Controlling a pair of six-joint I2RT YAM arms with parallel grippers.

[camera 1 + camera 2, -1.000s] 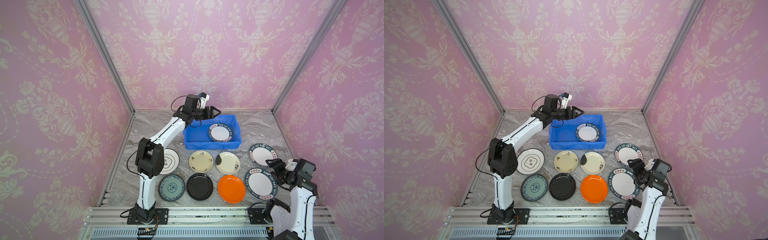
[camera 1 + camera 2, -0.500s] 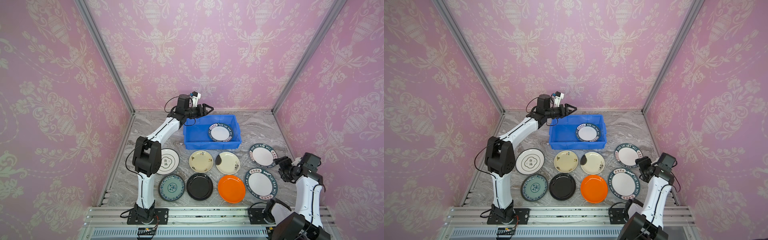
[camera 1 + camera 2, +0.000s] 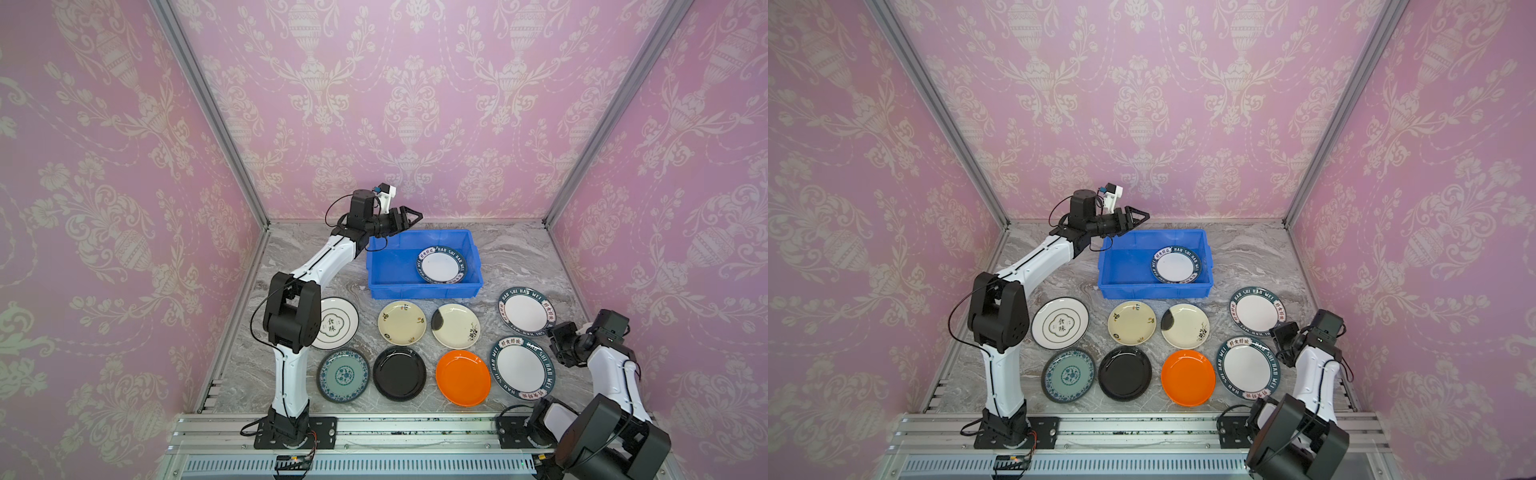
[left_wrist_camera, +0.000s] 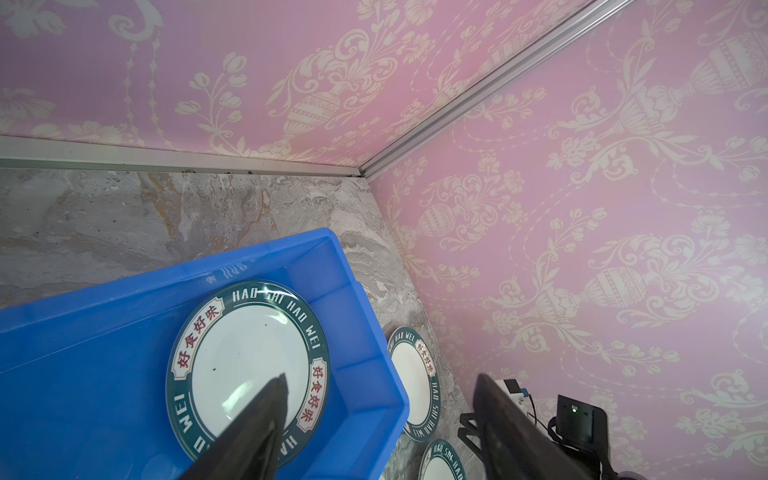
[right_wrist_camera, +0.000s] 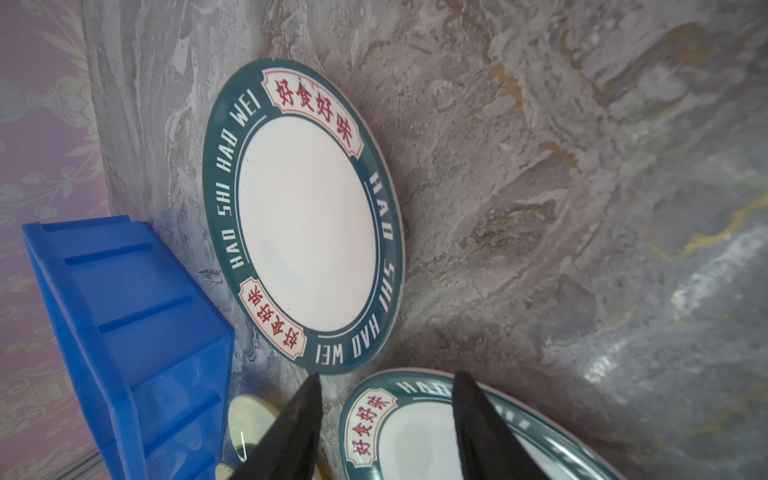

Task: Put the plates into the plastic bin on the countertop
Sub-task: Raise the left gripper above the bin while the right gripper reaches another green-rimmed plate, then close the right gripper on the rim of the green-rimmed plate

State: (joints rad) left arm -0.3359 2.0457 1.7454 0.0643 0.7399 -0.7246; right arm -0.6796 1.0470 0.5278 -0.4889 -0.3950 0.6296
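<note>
Left side first: the left claw (image 3: 417,216) hovers wide open and empty above the far left corner of the plastic bin (image 3: 422,291). One lettered plate (image 3: 441,266) lies in the bin's right half. In front, on the worktop (image 3: 519,257), the far row runs character plate (image 3: 334,323), cream plate (image 3: 402,323), ink-splashed cream plate (image 3: 456,326). The near row runs teal plate (image 3: 343,375), black plate (image 3: 399,374), orange plate (image 3: 462,377). Further right lie the far lettered plate (image 3: 527,310) and the near lettered plate (image 3: 523,370). The right claw (image 5: 387,375) hangs at their edges, jaws parted, clamping nothing.
</note>
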